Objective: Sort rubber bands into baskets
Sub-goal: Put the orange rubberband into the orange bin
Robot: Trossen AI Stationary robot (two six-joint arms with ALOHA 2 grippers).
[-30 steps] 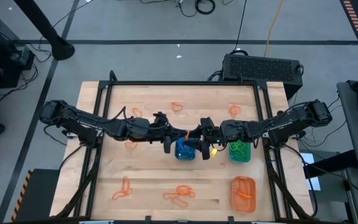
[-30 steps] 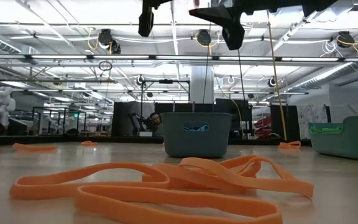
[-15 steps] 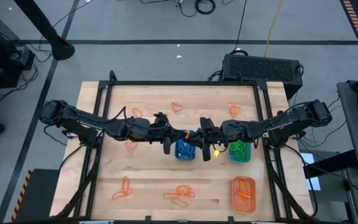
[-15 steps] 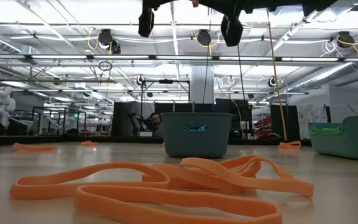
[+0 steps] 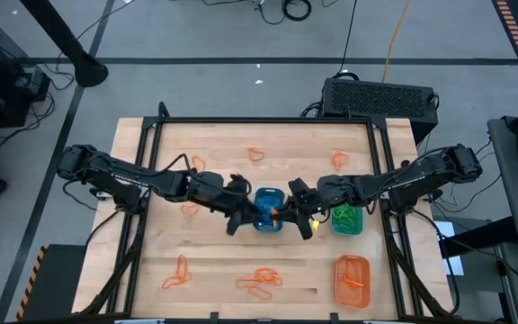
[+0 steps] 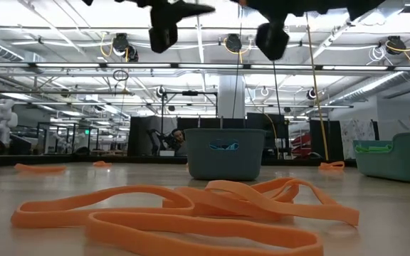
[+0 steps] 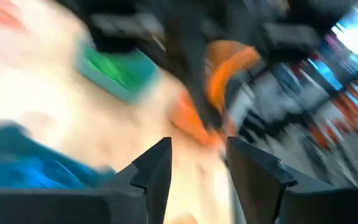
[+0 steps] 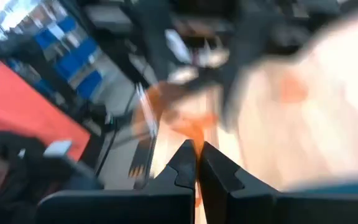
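— Starting at the left gripper [image 7: 197, 146]: parted or pinched?
— Parted. Clear gap between the fingers [image 7: 157, 168], nothing held. Hangs above the table [image 5: 214, 261], just left of the blue basket [image 5: 265, 222].
— And the right gripper [image 8: 197, 148]?
— Pinched tight, fingertips pressed together, gripping an orange band [image 5: 274, 214]. Faces the left gripper nose to nose over the blue basket's right edge. Touching or apart, cannot tell.
— Shape of that band?
— Looks like a drooping loop, but blurred in both wrist views, so no more to say.
— Outward, then. Baskets?
— Blue at mid-table, under both grippers; seen from the low view as a tub straight ahead with both grippers high above it. Green basket [image 5: 347, 220] just to its right, beneath the right arm, with something green inside, too small to make out. Orange basket [image 5: 338, 270] nearer the front, by the right corner, with a bit of orange in it.
— Loose bands?
— All orange, as far as can be told. A tangle [image 5: 259, 281] at front centre, filling the foreground in the low view. A front-left band [image 5: 176, 272] well apart from it. A small band [image 5: 189, 211] just beside the left arm. Three back bands toward the far edge: left [image 5: 196, 163], middle [image 5: 255, 154], right [image 5: 338, 160], each lying flat and apart from the others.
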